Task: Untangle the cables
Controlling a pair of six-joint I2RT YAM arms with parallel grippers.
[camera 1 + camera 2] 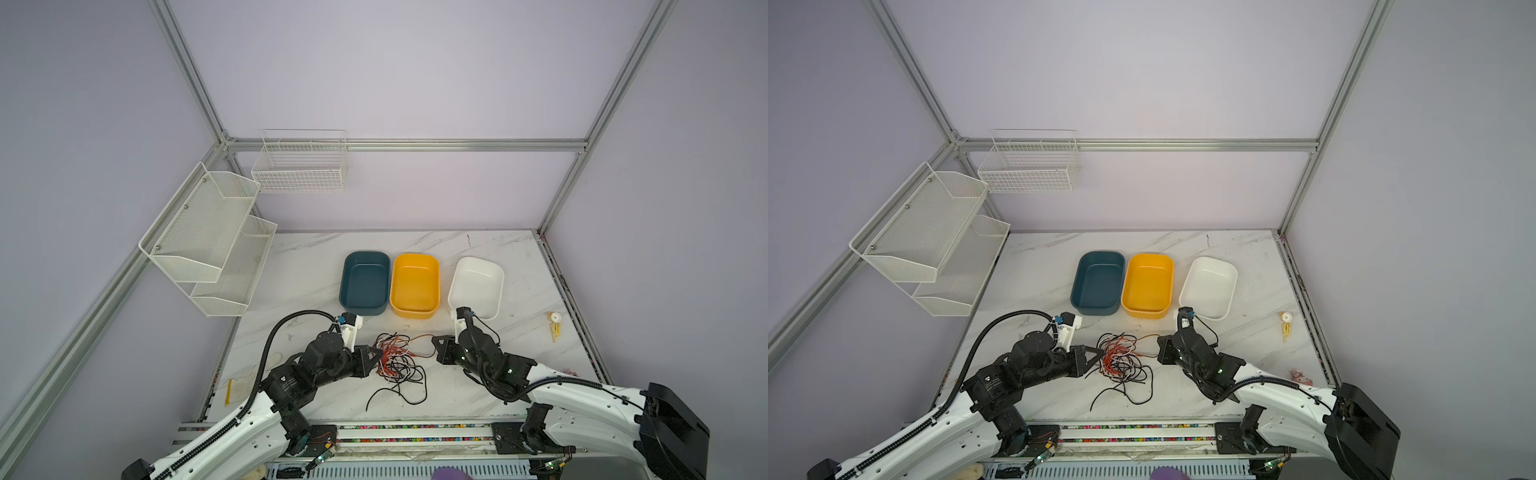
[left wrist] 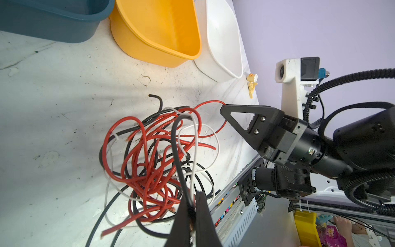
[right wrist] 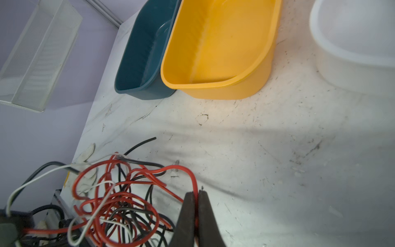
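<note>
The cables (image 1: 397, 360) (image 1: 1121, 360) lie as one tangle of thin red, black and white wires on the marble table between my two arms. Black ends trail toward the front edge. My left gripper (image 1: 379, 353) (image 1: 1100, 353) sits at the tangle's left side. In the left wrist view it (image 2: 193, 197) is shut on a black and a white strand rising from the heap (image 2: 154, 162). My right gripper (image 1: 434, 338) (image 1: 1159, 338) (image 2: 222, 107) is at the right side. In the right wrist view it (image 3: 196, 192) is shut on a red strand that leads out of the tangle (image 3: 119, 201).
Behind the cables stand a teal bin (image 1: 365, 307), a yellow bin (image 1: 414, 311) and a white bin (image 1: 494, 286), all empty. A small yellow plastic piece (image 1: 555, 326) lies far right. White mesh shelves (image 1: 208, 245) and a wire basket (image 1: 299, 166) hang on the left and back walls.
</note>
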